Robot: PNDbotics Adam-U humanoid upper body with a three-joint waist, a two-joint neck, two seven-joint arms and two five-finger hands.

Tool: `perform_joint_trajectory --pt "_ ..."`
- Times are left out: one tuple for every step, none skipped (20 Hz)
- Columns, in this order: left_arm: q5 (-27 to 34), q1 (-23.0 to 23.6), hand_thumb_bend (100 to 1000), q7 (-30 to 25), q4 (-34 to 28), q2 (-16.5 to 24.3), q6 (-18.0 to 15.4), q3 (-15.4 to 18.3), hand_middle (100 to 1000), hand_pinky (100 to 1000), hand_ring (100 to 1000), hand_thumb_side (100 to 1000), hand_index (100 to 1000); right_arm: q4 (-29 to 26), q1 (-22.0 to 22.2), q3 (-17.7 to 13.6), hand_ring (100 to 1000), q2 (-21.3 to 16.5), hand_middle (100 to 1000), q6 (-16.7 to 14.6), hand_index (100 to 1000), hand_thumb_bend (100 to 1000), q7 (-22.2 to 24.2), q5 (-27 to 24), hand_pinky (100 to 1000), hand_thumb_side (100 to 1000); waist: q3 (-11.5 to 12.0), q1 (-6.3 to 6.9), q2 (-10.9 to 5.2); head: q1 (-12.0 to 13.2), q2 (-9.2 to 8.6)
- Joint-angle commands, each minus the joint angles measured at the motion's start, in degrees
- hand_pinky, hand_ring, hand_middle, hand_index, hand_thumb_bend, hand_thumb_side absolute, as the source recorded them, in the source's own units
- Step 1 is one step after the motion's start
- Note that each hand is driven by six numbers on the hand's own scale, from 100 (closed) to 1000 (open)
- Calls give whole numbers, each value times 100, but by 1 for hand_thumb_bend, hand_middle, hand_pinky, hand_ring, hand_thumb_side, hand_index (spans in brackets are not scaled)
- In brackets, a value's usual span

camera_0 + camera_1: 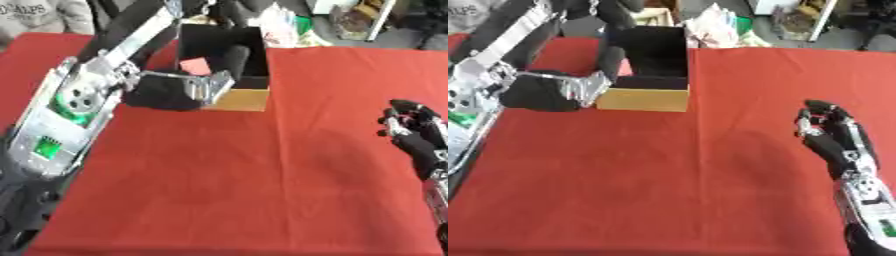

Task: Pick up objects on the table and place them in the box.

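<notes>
At twelve o'clock on the table (pixel 262 190), the left hand (pixel 206 85) reaches over the box (pixel 241 97); whether it grips anything cannot be told. A pink item (pixel 194 65) lies inside. Right hand (pixel 830 131) rests relaxed, empty, at three o'clock. Judged step: placing; next, withdrawal.

The left hand (pixel 188 87) hides the box (pixel 241 99) front corner; its fingers blur.

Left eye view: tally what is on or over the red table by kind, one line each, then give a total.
Box: 1
Pink thing inside the box: 1
Robot hands: 2, the left hand at the box, the right hand near the right edge
Total: 4
</notes>
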Motion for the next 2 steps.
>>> perform_joint_trajectory --pt "316 -118 133 -65 -131 69 85 125 741 712 720 303 893 -54 -55 -40 620 -181 582 -7 713 100 4 35 521 100 -4 7 -89 -21 45" --pt "406 -126 126 -92 -132 87 92 151 739 711 718 310 892 -52 -50 -40 620 -183 582 -6 713 100 3 36 522 100 -1 12 -95 -21 55"
